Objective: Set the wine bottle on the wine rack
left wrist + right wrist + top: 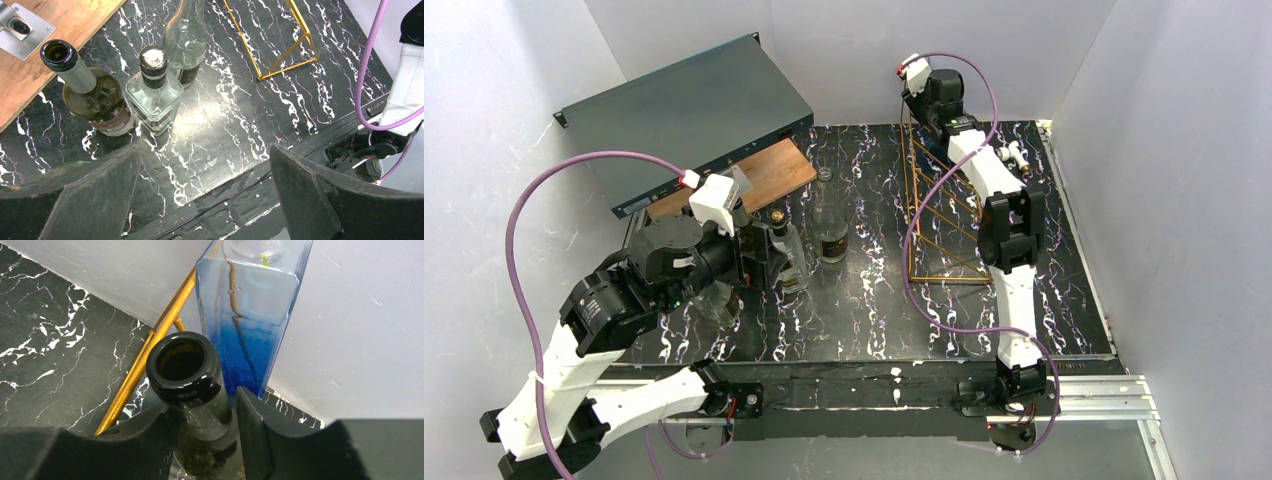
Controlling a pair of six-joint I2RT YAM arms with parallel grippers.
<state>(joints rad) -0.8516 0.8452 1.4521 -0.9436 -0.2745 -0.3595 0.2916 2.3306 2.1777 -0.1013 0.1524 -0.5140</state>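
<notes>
In the right wrist view my right gripper [205, 415] is half open around the neck of a dark wine bottle [182, 362], which stands upright with its mouth open. A gold rod of the wine rack [145, 365] runs just left of it. In the top view the gold wire wine rack [939, 215] stands at the back right, with my right gripper [929, 105] behind its far end; the arm hides the bottle there. My left gripper [205, 165] is open and empty above the table's front edge, short of three bottles.
A blue square bottle [250, 315] stands right behind the dark bottle, against the white wall. Near the left gripper stand a green open bottle [92, 95], a square clear bottle [152, 95] and a tall clear bottle [185, 35]. A grey metal box [694, 110] and a wooden board [754, 175] are at the back left.
</notes>
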